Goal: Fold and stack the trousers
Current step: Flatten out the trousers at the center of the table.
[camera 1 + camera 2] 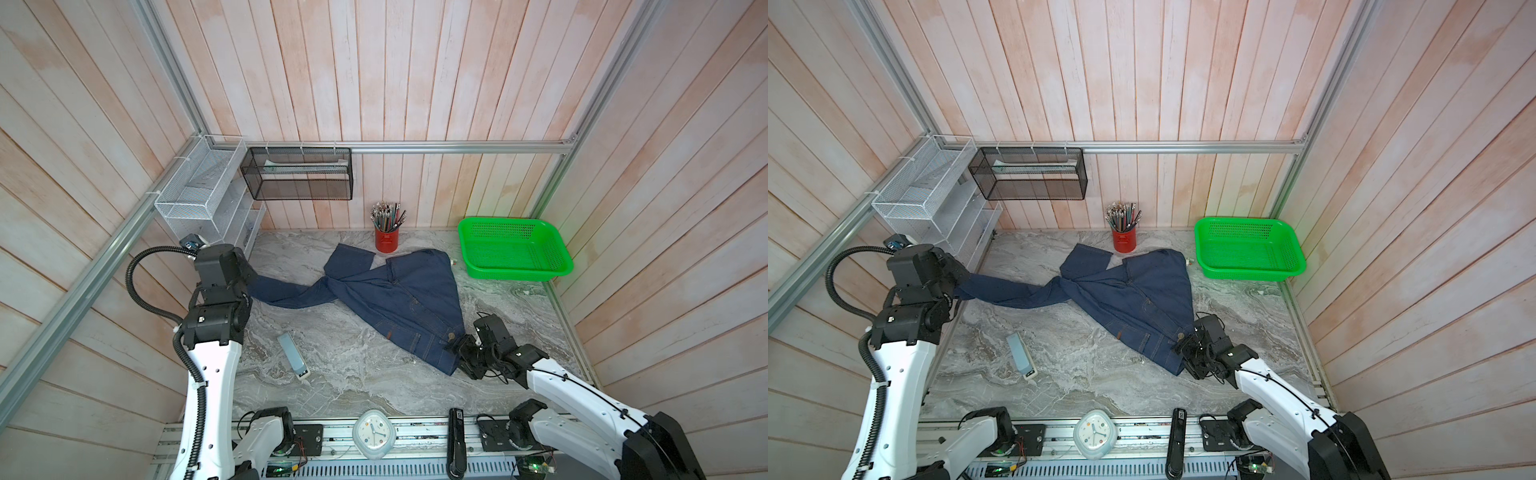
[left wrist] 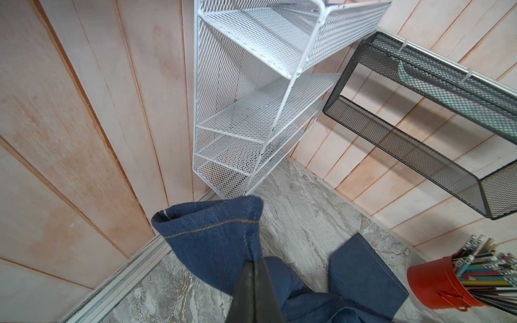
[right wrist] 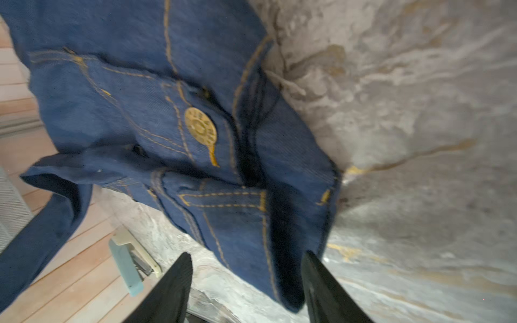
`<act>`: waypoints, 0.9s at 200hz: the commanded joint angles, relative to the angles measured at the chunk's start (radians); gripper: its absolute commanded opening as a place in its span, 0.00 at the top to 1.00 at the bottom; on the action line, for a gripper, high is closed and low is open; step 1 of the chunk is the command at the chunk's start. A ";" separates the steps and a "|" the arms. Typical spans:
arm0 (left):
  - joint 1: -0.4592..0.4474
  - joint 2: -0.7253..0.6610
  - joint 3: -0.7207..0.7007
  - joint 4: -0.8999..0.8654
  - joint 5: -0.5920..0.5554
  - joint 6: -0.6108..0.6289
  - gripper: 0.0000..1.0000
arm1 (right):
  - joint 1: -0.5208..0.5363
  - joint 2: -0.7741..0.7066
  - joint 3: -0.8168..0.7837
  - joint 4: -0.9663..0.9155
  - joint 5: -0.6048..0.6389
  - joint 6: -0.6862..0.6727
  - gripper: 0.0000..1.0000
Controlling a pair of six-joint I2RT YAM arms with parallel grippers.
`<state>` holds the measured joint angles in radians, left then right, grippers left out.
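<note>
The trousers are dark blue jeans lying spread and twisted on the marble table, seen in both top views. One leg stretches left to my left gripper, which is shut on its hem near the left wall. The other leg's hem lies flat by the red cup. The waistband, with its brass button, is at the near right. My right gripper is open. Its fingers straddle the waistband's corner, and the cloth touches neither clearly. In a top view that gripper sits at the waistband edge.
A green basket stands at the back right and a red cup of pencils at the back centre. A stapler lies on the near left. A white mesh rack and a black mesh shelf hang at the back left.
</note>
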<state>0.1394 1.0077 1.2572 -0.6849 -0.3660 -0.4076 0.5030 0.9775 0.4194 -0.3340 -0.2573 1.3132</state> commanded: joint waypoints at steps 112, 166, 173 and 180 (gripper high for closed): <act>0.019 -0.001 -0.027 0.023 -0.047 0.040 1.00 | -0.301 -0.009 0.352 -0.230 0.193 -0.424 1.00; 0.071 0.015 -0.115 0.071 -0.014 0.036 1.00 | -0.520 -0.070 0.498 -0.308 0.586 -0.623 1.00; 0.079 0.019 -0.132 0.077 -0.006 0.034 1.00 | -0.520 -0.077 0.486 -0.296 0.652 -0.638 1.00; 0.086 0.026 -0.149 0.086 0.000 0.034 1.00 | -0.523 -0.083 0.471 -0.279 0.708 -0.649 1.00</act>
<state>0.2020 1.0153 1.1542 -0.6468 -0.3737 -0.3843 -0.0082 0.9031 0.9234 -0.5587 0.1730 0.7704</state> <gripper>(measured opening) 0.044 0.048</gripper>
